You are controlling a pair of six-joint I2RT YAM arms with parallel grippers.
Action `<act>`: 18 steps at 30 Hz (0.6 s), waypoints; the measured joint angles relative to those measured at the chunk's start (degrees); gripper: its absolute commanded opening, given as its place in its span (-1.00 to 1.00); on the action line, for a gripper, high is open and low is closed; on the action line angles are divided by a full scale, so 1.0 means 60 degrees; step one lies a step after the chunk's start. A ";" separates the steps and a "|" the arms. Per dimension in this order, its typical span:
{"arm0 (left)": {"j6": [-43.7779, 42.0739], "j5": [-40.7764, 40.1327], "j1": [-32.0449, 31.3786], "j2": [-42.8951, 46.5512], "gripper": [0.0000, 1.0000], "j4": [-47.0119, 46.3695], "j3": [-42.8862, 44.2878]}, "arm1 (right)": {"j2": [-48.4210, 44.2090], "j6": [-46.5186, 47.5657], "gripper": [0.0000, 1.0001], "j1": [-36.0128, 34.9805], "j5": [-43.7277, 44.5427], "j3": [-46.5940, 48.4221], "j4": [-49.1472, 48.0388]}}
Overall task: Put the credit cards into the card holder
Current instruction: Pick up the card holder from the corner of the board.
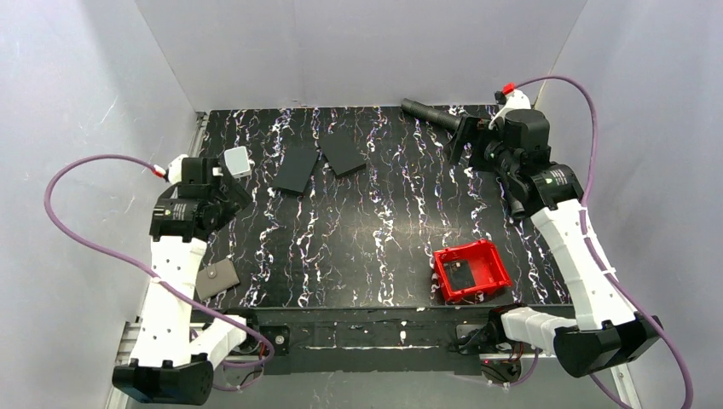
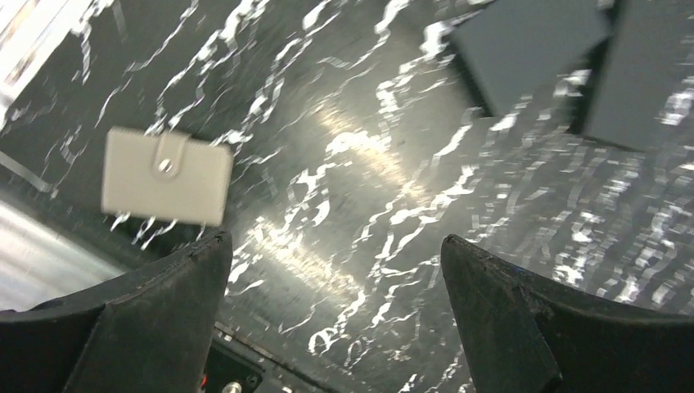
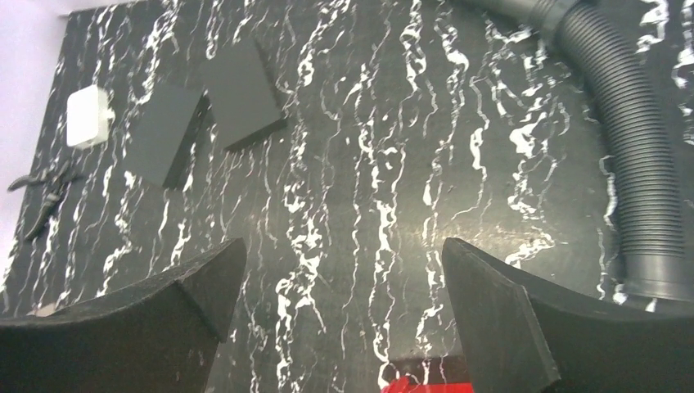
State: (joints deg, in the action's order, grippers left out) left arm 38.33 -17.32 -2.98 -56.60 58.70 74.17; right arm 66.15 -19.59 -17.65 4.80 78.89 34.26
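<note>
**Both end effectors apart, card holder shut at near-left of counter**

The card holder lies flat on the counter at its near-left corner, just beside the L arm's forearm. In the L wrist view it's folded shut w/ the snap tab across the top face, sitting up-left of the L finger and not touching it.

Credit cards can't be made out w/ certainty. A dark flat shape lies inside the red tray, too small to tell what it is. The tray sits at the near-right edge of the counter, in front of the R arm's base.

L end effector: fingers spread wide, nothing betw. them, only bare counter in the gap. In the top view it's at the L side, near a small white box.

R end effector: also spread wide, nothing gripped. It's up at the far-right of the counter, close to a black ribbed hose that runs along the far edge.

Two black slabs lie flat at far-centre, just beside each other, well apart from the card holder and the tray. The R wrist view shows both, w/ the white box to their left.
</note>
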 measured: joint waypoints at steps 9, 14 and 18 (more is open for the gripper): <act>0.2543 -0.0437 0.1734 0.0346 0.99 0.0809 -0.2157 | 0.0149 -0.0062 1.00 0.0000 -0.1577 -0.0142 -0.0193; 0.3949 0.0164 0.3628 0.0157 0.99 0.0390 -0.3322 | 0.0310 -0.0208 1.00 0.0000 -0.2135 -0.0142 -0.0382; 0.4958 0.1024 0.4954 -0.0149 0.99 -0.0270 -0.4320 | 0.0488 -0.0215 1.00 -0.0051 -0.2371 -0.0124 -0.0419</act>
State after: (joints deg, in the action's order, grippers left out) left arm 68.07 -11.18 26.74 -57.49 57.08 48.25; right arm 69.08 -20.88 -17.96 -9.43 78.15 31.75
